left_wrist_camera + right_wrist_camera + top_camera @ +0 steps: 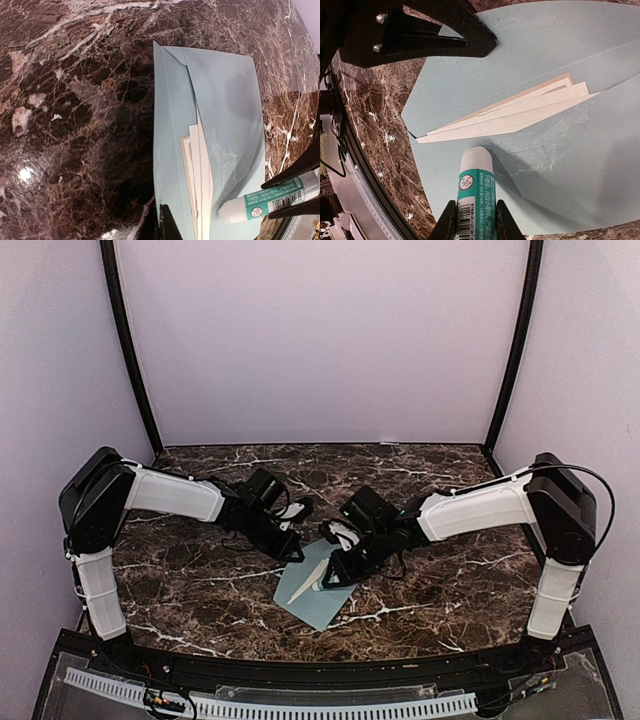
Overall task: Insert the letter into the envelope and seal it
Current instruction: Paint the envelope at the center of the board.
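Note:
The pale blue envelope [322, 602] lies flat on the marble table, flap open [235, 100]. The cream folded letter [196, 170] sits partly inside it, its edges showing at the mouth [520, 114]. My right gripper [475, 210] is shut on a white-and-green glue stick [475, 187], whose white tip rests on the pocket's front beside shiny smears [555, 137]. My left gripper [169, 226] is shut, with its dark tip pressing on the envelope's edge; in the right wrist view the left gripper [487, 44] shows at the top. From above, both grippers [292, 548] [338, 568] meet over the envelope.
The dark marble table [200, 590] is walled by pale panels with black corner posts [130, 360]. A black front rail with a white cable chain [300, 708] runs along the near edge, behind the arm bases.

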Available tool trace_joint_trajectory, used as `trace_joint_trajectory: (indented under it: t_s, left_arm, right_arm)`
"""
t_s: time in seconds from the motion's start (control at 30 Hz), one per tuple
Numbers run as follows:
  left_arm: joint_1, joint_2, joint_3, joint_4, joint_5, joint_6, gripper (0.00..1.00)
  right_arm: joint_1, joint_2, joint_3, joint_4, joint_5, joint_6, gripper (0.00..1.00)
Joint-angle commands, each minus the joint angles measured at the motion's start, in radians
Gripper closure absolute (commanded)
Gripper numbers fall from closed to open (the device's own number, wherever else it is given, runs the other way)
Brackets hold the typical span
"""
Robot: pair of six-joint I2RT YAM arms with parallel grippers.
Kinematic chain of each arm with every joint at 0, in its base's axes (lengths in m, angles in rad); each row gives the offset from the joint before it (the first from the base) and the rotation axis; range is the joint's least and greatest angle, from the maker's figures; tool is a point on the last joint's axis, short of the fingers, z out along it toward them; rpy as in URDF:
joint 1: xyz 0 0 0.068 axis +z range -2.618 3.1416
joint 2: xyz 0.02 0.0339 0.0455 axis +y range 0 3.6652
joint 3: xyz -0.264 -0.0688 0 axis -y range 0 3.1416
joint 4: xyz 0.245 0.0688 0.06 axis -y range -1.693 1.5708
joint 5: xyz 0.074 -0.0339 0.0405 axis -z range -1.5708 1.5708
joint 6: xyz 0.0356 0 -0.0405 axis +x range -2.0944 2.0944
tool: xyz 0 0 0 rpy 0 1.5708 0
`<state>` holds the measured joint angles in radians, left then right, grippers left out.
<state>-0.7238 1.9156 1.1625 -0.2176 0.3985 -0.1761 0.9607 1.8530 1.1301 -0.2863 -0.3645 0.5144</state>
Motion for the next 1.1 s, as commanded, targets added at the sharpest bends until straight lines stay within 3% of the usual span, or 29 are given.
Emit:
trace_joint_trajectory:
  t_s: [0.0,0.77,1.07]
  left_arm:
    - [-0.005,0.004,0.012,-0.01,-0.006,0.008,1.0]
    - [-0.01,0.004,0.012,-0.007,0.011,0.022,1.0]
    - [-0.01,0.004,0.011,-0.01,-0.011,0.014,1.0]
  right_arm:
    - [0.006,-0.02,0.007,-0.084,0.063,0.015,1.0]
    - [-0.138,-0.002,-0.016,-0.092,0.172,-0.021,1.0]
    - [-0.127,-0.02,-0.04,-0.065,0.081,-0.054,1.0]
